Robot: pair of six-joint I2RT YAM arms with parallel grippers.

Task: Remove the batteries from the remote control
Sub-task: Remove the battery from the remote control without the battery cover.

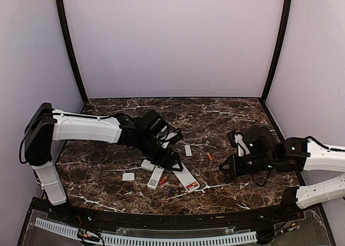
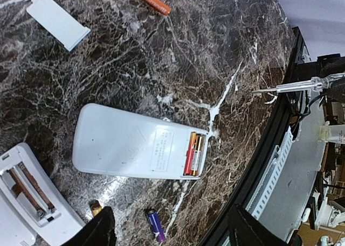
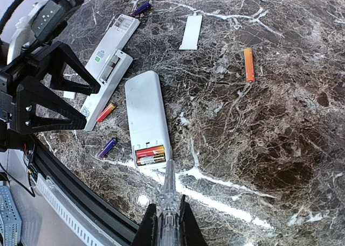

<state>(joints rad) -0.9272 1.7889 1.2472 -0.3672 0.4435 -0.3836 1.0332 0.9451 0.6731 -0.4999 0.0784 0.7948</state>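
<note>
A white remote control [image 2: 129,143] lies back up on the marble, its compartment open, with two orange-red batteries [image 2: 193,153] still inside. My left gripper [image 2: 175,236] hovers open just above and beside it [image 1: 171,161], nothing between its fingers. My right gripper [image 3: 168,216] is shut on a clear-handled screwdriver [image 3: 170,187], whose tip is still in the air, short of the compartment end of the remote [image 3: 145,111]. Loose batteries lie around: an orange one [image 3: 248,64], a red-orange one [image 3: 106,112] and a purple one [image 3: 108,147].
A second white remote [image 3: 110,68] with an empty compartment lies to the left of the first. Flat white covers [image 3: 191,32] [image 1: 128,176] rest on the table. Another purple battery [image 3: 140,9] lies beyond them. The table's black front rail [image 2: 269,149] runs close by.
</note>
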